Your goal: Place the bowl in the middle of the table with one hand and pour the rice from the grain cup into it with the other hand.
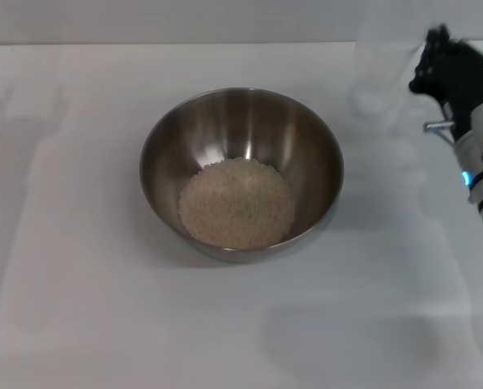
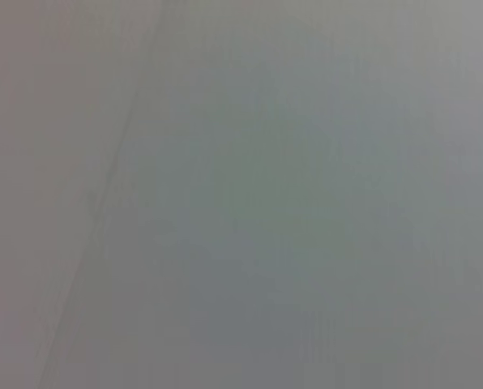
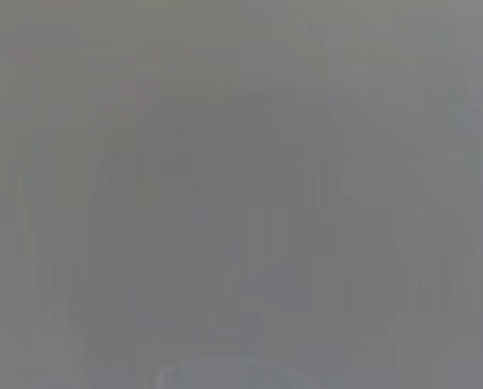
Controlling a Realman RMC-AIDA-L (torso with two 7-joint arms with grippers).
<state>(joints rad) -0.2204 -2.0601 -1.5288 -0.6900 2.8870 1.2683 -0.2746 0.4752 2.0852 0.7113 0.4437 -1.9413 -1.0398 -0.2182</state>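
The round, brushed stainless-steel bowl (image 1: 241, 174) sits upright, mouth up, in the middle of the smooth white table (image 1: 71, 308), holding a flat, pale, granular disc of rice (image 1: 237, 203). Toward the far right corner hovers the black right gripper (image 1: 442, 69); whether it is spread or closed cannot be told.

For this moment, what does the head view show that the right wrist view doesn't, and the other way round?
Only the head view shows the scene: the bowl sits mid-table on the white table, with the rice pooled in its bottom. The right gripper is at the far right edge, apart from the bowl; whether it holds anything cannot be told. A faint clear shape left of it may be the grain cup, but that is unsure. The left arm is out of sight.

Only the right wrist view: nothing identifiable, a grey blur.

Shared: no object appears in both.
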